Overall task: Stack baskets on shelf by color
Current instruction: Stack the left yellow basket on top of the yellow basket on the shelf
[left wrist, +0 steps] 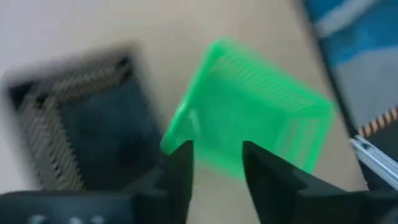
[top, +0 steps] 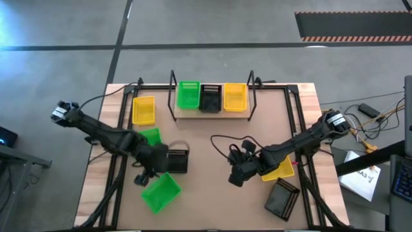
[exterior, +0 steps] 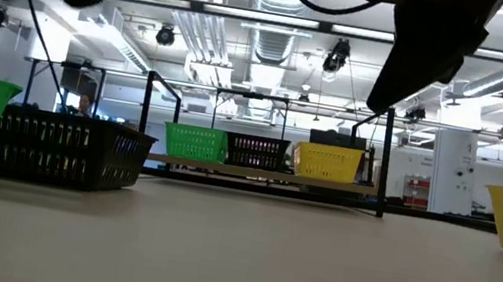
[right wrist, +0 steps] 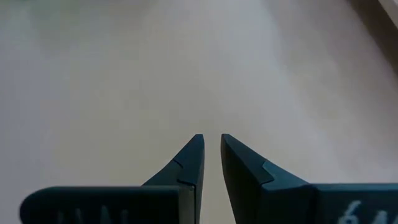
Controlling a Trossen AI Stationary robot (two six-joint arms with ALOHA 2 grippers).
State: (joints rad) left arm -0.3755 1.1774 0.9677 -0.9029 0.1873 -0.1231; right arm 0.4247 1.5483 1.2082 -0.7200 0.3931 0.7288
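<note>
The shelf (top: pixel 212 114) stands at the table's far edge and carries a green (top: pixel 188 95), a black (top: pixel 210 98) and a yellow basket (top: pixel 234 97) side by side. Loose on the table lie a yellow basket (top: pixel 143 111), a green one (top: pixel 152 136) partly under the left arm, a black one (top: pixel 176 161), a tilted green one (top: pixel 159 192), a yellow one (top: pixel 281 169) and a black one (top: pixel 282 200). My left gripper (left wrist: pixel 214 155) is open above the table, between the black basket (left wrist: pixel 81 124) and the tilted green basket (left wrist: pixel 249 112). My right gripper (right wrist: pixel 210 140) hovers over bare wood, open by a narrow gap.
Black wire frames (top: pixel 172 87) rise at both ends of the shelf. A dark cable (top: pixel 222 138) loops over the table's middle near the right arm. Bare wood (top: pixel 206 193) lies between the two grippers at the near side. Papers and cables lie off the table's right edge.
</note>
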